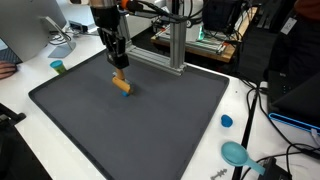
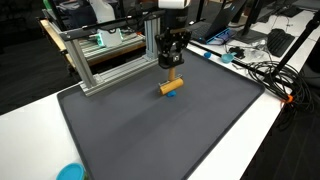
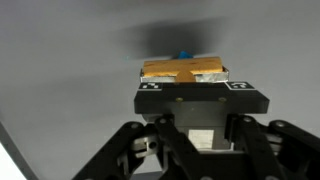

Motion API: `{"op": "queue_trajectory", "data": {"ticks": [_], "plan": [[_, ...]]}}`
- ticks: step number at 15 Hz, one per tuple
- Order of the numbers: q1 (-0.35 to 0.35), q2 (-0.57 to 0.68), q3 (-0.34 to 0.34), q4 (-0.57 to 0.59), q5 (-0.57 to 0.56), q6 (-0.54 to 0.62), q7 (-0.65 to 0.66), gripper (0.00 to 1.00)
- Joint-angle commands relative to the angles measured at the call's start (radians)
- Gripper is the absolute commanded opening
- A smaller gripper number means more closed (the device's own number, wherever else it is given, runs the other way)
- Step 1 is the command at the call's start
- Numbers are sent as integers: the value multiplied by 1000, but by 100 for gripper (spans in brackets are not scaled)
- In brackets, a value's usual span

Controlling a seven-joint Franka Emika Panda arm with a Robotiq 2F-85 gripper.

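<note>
Where the fingertips (image 2: 167, 64) meet the wooden roller's handle (image 2: 171, 85), we would keep the grip square. In our judgement the hold goes best with the pads centred across the handle's narrow sides, pressed evenly, and the wrist kept plumb so the piece does not twist.

The gripper (image 1: 119, 72) points straight down, its fingers narrowly apart, about the handle's own width. In both exterior views they are round the roller's handle. They pinch it.

In the wrist view the gripper (image 3: 195, 90) fills the lower half. The roller (image 3: 183, 70) shows just past its tips, tan, with a small blue piece (image 3: 184, 53) peeping out at its far edge. In an exterior view the blue piece (image 2: 170, 93) also shows under the roller.

The roller is held well above the dark grey mat (image 1: 110, 135), towards its far side, near an aluminium frame (image 1: 176, 50). Well apart, on the white table (image 1: 208, 150) beyond the mat's edge, lie a blue cap (image 1: 226, 121) and a teal round object (image 1: 236, 153).
</note>
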Motion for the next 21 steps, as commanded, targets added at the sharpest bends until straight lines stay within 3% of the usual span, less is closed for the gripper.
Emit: {"op": "queue_trajectory", "data": {"ticks": [1,6,15,21], "plan": [[11,7,-12,5,6,2,-1,22],[13,41,-19,22,1,49,13,22],[26,52,-31,17,-34,-29,12,22],[30,79,-33,21,-40,-22,21,22]]}}
